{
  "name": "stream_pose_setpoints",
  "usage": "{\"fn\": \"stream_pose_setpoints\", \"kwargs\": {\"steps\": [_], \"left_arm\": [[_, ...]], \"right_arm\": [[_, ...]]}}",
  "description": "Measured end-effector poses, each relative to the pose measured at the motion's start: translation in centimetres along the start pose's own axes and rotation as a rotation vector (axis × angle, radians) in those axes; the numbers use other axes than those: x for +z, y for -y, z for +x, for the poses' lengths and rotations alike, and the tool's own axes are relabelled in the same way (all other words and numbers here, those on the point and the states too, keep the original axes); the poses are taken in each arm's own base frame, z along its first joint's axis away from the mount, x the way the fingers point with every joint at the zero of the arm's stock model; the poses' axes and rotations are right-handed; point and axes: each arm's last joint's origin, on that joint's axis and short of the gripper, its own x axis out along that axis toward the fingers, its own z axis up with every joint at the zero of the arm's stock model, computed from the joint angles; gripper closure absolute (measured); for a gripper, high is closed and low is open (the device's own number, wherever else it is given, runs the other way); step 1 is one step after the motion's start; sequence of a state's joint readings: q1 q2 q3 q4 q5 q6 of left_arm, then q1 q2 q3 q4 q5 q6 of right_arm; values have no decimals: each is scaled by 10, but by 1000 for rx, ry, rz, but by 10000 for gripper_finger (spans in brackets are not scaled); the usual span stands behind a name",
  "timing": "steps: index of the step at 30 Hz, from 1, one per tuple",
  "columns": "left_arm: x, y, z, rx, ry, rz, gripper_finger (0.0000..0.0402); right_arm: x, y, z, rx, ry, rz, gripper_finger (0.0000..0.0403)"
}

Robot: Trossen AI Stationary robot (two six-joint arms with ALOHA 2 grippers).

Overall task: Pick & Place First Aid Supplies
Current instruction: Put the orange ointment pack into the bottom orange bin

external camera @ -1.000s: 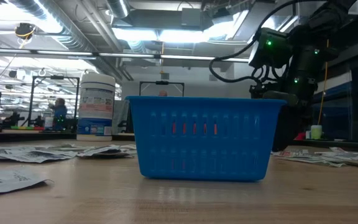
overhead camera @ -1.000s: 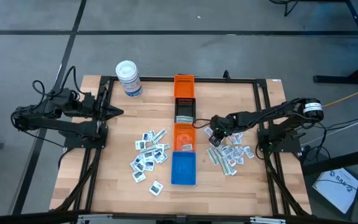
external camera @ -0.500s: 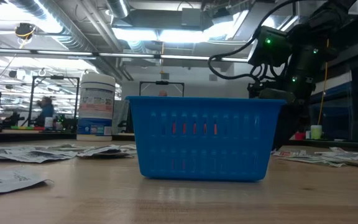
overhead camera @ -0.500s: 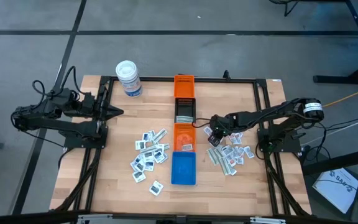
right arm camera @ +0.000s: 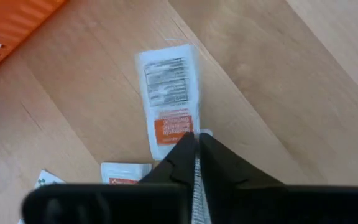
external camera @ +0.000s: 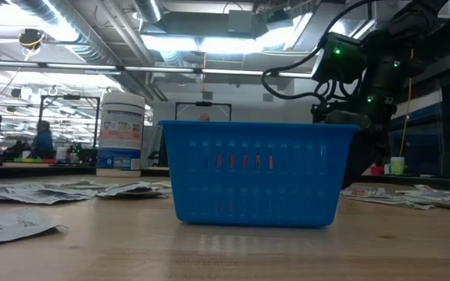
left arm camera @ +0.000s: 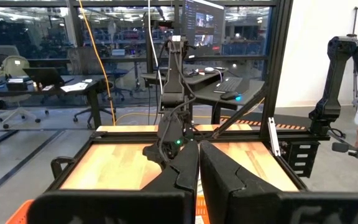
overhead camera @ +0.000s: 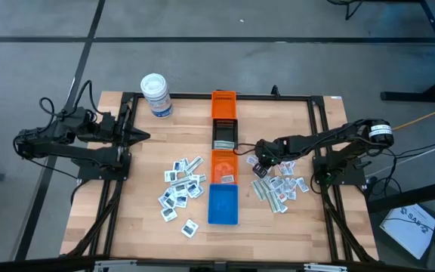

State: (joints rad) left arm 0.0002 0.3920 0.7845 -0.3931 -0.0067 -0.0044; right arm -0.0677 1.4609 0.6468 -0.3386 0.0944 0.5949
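Small white first aid packets lie flat on the wooden table in two piles, one (overhead camera: 181, 185) left of the bins and one (overhead camera: 282, 187) to their right, with pale strips (overhead camera: 266, 195). My right gripper (overhead camera: 257, 162) slants down at the right pile's far edge, beside the orange bin (overhead camera: 223, 166), shut on a white packet with an orange band (right arm camera: 168, 99). In the low view the blue bin (external camera: 252, 172) hides its fingers. My left gripper (overhead camera: 143, 137) waits shut and level at the table's left, touching nothing. My right gripper pinches the packet's orange-banded end (right arm camera: 174, 132) between its two fingers, and a pale edge (right arm camera: 196, 174) shows between them. The fingers come slanting down from the table's right side. The rest of the packet lies flat on the table.
Four bins stand in a row down the table's middle: orange (overhead camera: 223, 103), black (overhead camera: 224, 134), orange, blue (overhead camera: 223, 204). A white tub with a blue label (overhead camera: 156, 95) stands at the far left. Another packet (right arm camera: 124, 172) lies close by the right fingers.
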Motion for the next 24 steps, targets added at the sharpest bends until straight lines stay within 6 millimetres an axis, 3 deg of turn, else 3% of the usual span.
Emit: {"fn": "stream_pose_setpoints", "kwargs": {"steps": [10, 24], "left_arm": [[0, 0, 0, -1, 0, 0, 389], [0, 0, 0, 0, 0, 0, 390]], "right_arm": [[1, 0, -3, 6, 9, -2, 399], [26, 3, -40, 0, 52, -47, 401]]}}
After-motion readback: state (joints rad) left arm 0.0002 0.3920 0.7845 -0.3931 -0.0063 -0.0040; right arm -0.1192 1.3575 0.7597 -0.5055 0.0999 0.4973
